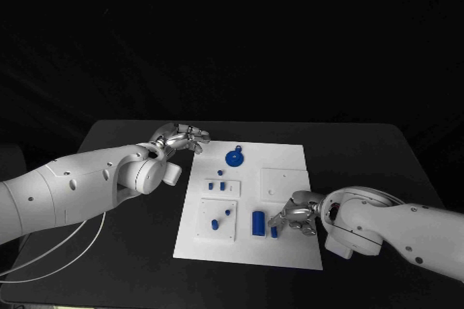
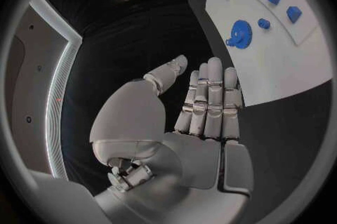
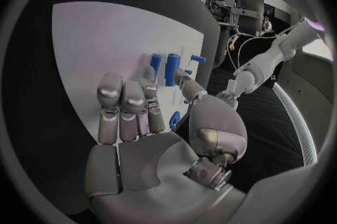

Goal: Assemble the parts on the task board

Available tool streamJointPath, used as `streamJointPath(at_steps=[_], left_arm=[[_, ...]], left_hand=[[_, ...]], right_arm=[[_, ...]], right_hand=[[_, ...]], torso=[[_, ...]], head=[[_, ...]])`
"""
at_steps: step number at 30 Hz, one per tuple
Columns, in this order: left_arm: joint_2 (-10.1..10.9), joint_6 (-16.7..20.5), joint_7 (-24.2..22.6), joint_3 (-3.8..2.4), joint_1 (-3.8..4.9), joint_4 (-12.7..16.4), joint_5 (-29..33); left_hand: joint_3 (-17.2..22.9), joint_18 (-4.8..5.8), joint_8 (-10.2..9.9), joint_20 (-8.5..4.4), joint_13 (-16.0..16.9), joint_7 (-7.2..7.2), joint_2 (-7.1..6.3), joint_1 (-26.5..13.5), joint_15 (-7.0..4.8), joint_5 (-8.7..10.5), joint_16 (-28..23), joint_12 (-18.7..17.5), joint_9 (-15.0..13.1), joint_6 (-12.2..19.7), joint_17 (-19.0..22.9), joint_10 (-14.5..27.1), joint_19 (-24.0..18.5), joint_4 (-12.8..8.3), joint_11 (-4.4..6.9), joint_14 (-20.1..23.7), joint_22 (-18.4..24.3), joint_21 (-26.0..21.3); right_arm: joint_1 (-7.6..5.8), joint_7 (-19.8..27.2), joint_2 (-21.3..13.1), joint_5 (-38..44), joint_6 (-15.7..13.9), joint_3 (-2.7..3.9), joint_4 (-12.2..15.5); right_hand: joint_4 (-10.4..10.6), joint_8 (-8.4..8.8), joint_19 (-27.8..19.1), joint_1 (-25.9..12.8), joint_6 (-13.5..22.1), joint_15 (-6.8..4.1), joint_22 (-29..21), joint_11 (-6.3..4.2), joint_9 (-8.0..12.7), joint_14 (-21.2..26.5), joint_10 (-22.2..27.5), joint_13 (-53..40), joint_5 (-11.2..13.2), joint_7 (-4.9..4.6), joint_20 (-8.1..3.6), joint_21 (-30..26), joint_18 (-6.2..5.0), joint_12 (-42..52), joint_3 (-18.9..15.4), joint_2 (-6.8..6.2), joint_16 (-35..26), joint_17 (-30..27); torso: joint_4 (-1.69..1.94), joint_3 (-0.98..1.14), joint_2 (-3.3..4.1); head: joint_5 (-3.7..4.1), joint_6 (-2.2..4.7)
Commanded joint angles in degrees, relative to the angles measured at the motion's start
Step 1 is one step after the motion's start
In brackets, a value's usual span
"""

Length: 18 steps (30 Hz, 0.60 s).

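Risk sits at 5 o'clock on the white task board (image 1: 286,208): my right hand (image 1: 295,216), fingers apart and empty, hangs over the blue plastic cylinder (image 1: 258,223) and could knock it rolling. Left hand (image 1: 182,139) idles, fingers extended, holding nothing, off the board's 11 o'clock corner.

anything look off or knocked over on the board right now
Nothing stands out. The blue parts sit neatly on the task board, the gear lies flat near its far edge, and both the left hand and right hand hold nothing.
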<state>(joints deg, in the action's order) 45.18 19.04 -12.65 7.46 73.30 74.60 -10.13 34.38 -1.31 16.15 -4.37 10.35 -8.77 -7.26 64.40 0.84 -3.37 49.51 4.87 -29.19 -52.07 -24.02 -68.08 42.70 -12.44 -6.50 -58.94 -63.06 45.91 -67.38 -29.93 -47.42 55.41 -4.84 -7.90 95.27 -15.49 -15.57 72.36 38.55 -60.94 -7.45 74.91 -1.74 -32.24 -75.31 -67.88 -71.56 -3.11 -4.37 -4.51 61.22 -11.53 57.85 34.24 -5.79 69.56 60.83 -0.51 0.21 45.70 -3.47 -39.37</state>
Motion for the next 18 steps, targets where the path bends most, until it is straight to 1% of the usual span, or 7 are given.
streamJointPath(at_steps=[1,8,12,14,15,17,18], left_arm=[[-0.06,-0.8,-0.21,-0.03,0.04,0.07,0.23],[-0.05,-0.82,-0.19,-0.03,0.04,0.07,0.23],[0.0,-0.79,-0.17,-0.03,0.04,0.08,0.23],[0.01,-0.81,-0.17,-0.03,0.04,0.08,0.23],[0.01,-0.82,-0.17,-0.02,0.04,0.09,0.23],[0.0,-0.84,-0.17,-0.02,0.04,0.11,0.22],[0.0,-0.87,-0.18,-0.02,0.04,0.12,0.22]], left_hand=[[0.03,-0.99,0.25,-0.43,-0.08,0.03,-0.03,-0.63,-0.01,0.12,-0.37,0.1,0.06,0.5,-0.08,0.21,0.32,0.26,-0.26,-0.29,-0.06,-0.3],[0.03,-0.99,0.26,-0.43,-0.09,0.03,-0.02,-0.63,-0.01,0.12,-0.39,0.1,0.07,0.51,-0.1,0.22,0.32,0.29,-0.26,-0.29,-0.07,-0.32],[0.03,-0.99,0.26,-0.43,-0.09,0.03,-0.03,-0.63,-0.01,0.12,-0.4,0.11,0.07,0.51,-0.11,0.21,0.32,0.3,-0.26,-0.29,-0.08,-0.32],[0.03,-0.99,0.27,-0.44,-0.1,0.03,-0.03,-0.63,-0.02,0.12,-0.4,0.11,0.07,0.51,-0.11,0.21,0.32,0.3,-0.26,-0.29,-0.09,-0.33],[0.03,-0.99,0.27,-0.44,-0.1,0.03,-0.03,-0.62,-0.02,0.12,-0.4,0.11,0.07,0.51,-0.12,0.21,0.32,0.3,-0.26,-0.29,-0.09,-0.33],[0.04,-0.99,0.27,-0.44,-0.1,0.03,-0.03,-0.61,-0.02,0.12,-0.41,0.11,0.08,0.51,-0.12,0.21,0.32,0.3,-0.26,-0.29,-0.09,-0.33],[0.04,-0.99,0.27,-0.44,-0.1,0.04,-0.03,-0.61,-0.02,0.12,-0.41,0.11,0.08,0.51,-0.13,0.21,0.32,0.31,-0.26,-0.29,-0.1,-0.33]], right_arm=[[0.02,1.31,0.1,0.52,-0.51,0.04,0.08],[0.02,1.4,-0.16,1.59,-0.6,0.14,0.11],[0.02,1.67,-0.73,3.52,0.44,0.2,0.42],[0.02,1.89,-0.87,4.29,1.09,0.2,0.55],[0.02,1.92,-0.91,4.59,1.6,0.2,0.63],[0.03,1.68,-1.01,5.13,3.0,0.19,0.83],[0.03,1.6,-1.02,5.31,3.4,0.19,0.86]], right_hand=[[-0.02,-0.13,-0.08,0.33,-0.26,-0.42,0.58,-0.16,0.05,0.14,-0.21,-0.05,0.29,-0.08,-0.43,-0.18,-3.47,-0.26,0.42,0.45,0.03,0.05],[-0.01,-0.13,-0.06,0.45,-0.27,-0.42,0.57,-0.16,0.06,0.13,-0.22,-0.05,0.29,-0.08,-0.44,-0.19,-3.47,-0.26,0.51,0.41,0.02,0.04],[-0.23,-0.14,0.0,1.02,-0.29,-0.43,0.56,-0.17,0.09,0.1,-0.26,-0.06,0.27,-0.08,-0.49,-0.18,-3.47,-0.26,0.81,0.23,0.01,0.05],[-0.98,-0.14,0.06,2.71,-0.31,-0.44,0.59,-0.18,0.14,0.06,-0.29,-0.09,0.19,-0.07,-0.58,-0.15,-3.47,-0.26,1.41,-0.15,0.01,0.05],[-1.01,-0.14,0.09,3.32,-0.33,-0.42,0.59,-0.16,0.17,0.04,-0.31,-0.1,0.17,-0.08,-0.58,-0.14,-3.47,-0.26,1.54,-0.29,0.0,0.05],[-1.08,-0.14,0.11,5.69,-0.36,-0.37,0.65,-0.13,0.25,0.01,-0.33,-0.13,0.13,-0.13,-0.57,-0.09,-3.47,-0.26,1.82,-1.07,-0.03,0.05],[-1.08,-0.14,0.11,6.27,-0.36,-0.34,0.65,-0.09,0.29,0.0,-0.34,-0.14,0.12,-0.13,-0.51,-0.1,-3.47,-0.28,1.78,-1.17,-0.05,0.05]], torso=[[0.02,0.02,0.01],[-0.01,0.0,0.01],[0.0,-0.01,0.0],[0.0,-0.01,0.0],[0.0,-0.01,0.0],[-0.01,-0.01,0.0],[-0.02,-0.01,0.0]], head=[[0.02,0.0],[0.0,-0.02],[-0.03,-0.02],[-0.03,-0.02],[-0.03,0.01],[-0.04,0.04],[-0.06,0.04]])
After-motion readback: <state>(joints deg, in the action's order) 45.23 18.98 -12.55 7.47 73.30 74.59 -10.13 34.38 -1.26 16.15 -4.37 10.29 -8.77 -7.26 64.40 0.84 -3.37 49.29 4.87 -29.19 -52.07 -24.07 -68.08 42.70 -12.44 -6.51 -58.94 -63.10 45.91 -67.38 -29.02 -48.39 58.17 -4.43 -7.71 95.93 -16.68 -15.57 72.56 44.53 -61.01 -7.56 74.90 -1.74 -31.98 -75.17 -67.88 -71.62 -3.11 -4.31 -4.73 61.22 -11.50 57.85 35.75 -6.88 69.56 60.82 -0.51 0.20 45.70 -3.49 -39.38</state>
